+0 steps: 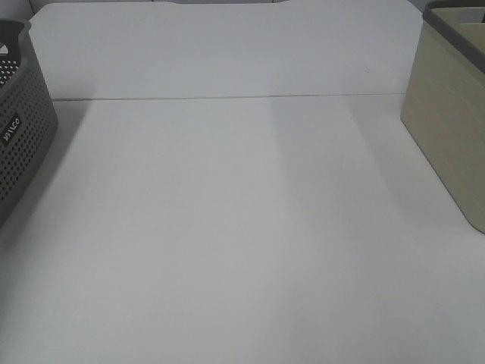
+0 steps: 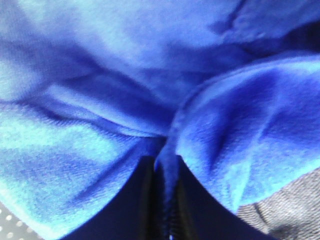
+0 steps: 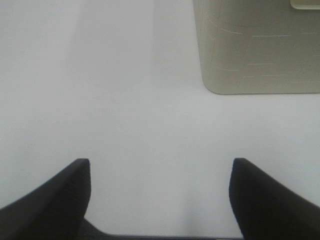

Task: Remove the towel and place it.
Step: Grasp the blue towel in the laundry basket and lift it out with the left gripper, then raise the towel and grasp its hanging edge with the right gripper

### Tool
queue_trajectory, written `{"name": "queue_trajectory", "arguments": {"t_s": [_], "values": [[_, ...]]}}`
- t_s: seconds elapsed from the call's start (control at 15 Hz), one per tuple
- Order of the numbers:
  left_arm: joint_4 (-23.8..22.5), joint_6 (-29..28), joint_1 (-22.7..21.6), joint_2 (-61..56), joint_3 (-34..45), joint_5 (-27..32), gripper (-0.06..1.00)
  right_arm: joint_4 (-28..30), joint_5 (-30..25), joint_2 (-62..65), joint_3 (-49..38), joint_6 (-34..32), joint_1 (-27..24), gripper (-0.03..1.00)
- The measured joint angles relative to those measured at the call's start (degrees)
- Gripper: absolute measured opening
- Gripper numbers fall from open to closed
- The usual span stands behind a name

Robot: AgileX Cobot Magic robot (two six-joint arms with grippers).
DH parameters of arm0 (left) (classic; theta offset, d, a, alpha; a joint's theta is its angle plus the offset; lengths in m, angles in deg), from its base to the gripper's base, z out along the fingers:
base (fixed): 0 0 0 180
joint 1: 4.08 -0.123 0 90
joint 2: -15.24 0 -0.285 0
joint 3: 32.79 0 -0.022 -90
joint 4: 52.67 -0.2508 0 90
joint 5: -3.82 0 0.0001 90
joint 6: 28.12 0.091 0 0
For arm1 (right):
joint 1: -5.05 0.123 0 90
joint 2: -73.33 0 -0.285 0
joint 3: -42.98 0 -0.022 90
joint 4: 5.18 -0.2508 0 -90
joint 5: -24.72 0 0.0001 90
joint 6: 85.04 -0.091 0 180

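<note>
1. Table: grey basket at L edge, beige bin at R.
2. Towel: bunched right against L hand, prob. in the basket; not visible from above.
3. L hand: pinched on a towel fold.
4. R hand: wide, holding nothing, by the bin, so L arm is much nearer.

Counter spans the frame. Basket stands on it at the left edge; bin at the upper right, well apart. Left wrist view: a fold of the towel sits between the left end effector jaws.
</note>
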Motion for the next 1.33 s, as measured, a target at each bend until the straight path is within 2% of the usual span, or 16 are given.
{"name": "queue_trajectory", "arguments": {"t_s": [0.27,0.47,0.6,0.67,0.87,1.07,1.33], "values": [[-0.1,0.0,0.0,-0.3,0.0,0.2,0.00,0.0,0.0,0.0,0.0,0.0,0.0,0.76],[-0.2,-0.1,0.0,-3.6,-0.4,0.3,0.00,0.0,0.0,0.0,0.0,0.0,0.0,0.76],[0.2,-2.4,0.0,-7.8,-2.1,0.4,0.00,0.0,0.0,0.0,0.0,0.0,0.0,0.76],[2.2,-5.0,0.5,-13.5,-3.7,0.7,0.00,0.0,0.0,0.0,0.0,0.0,0.0,0.76],[4.2,-5.5,4.7,-21.7,-4.6,1.5,0.00,0.0,0.0,0.0,0.0,0.0,0.0,0.76],[4.5,-5.6,8.7,-27.2,-5.2,-0.3,0.00,0.0,0.0,0.0,0.0,0.0,0.0,0.76],[4.5,-5.7,12.9,-30.6,-11.1,-1.5,0.00,0.0,0.0,0.0,0.0,0.0,0.0,0.76]]}}
